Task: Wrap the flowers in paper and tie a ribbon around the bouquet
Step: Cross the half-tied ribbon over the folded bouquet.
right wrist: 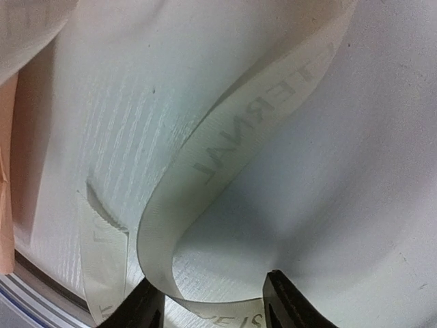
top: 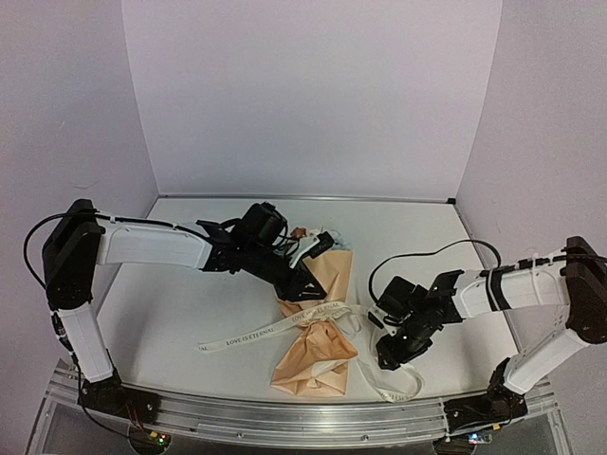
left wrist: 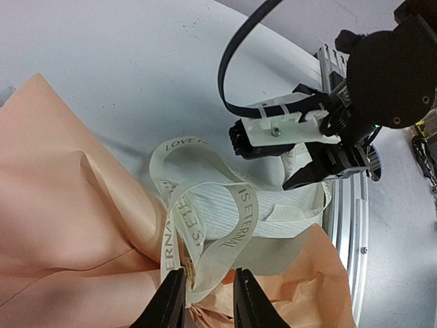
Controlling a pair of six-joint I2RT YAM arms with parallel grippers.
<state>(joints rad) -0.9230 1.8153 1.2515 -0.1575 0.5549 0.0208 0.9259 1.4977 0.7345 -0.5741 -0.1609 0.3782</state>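
The bouquet (top: 318,355) lies in the middle of the table, its peach paper (left wrist: 61,205) cinched narrow partway down. Of the flowers, only a rusty bloom (top: 300,231) and pale blue-grey ones peek out at the far end, beside my left arm. The lettered cream ribbon (top: 242,336) crosses the cinch and trails to both sides. My left gripper (top: 305,289) hovers over the cinch. In the left wrist view its jaws (left wrist: 209,301) stand a little apart, with loops of ribbon (left wrist: 246,212) between them. My right gripper (top: 387,358) is low at the bouquet's right, open (right wrist: 213,304), with a curl of ribbon (right wrist: 225,150) between its fingers.
A metal rail (top: 285,412) runs along the table's near edge, close to the bouquet's lower end. White walls close in the back and both sides. The right arm's wrist (left wrist: 321,137) hangs just beyond the ribbon loops in the left wrist view.
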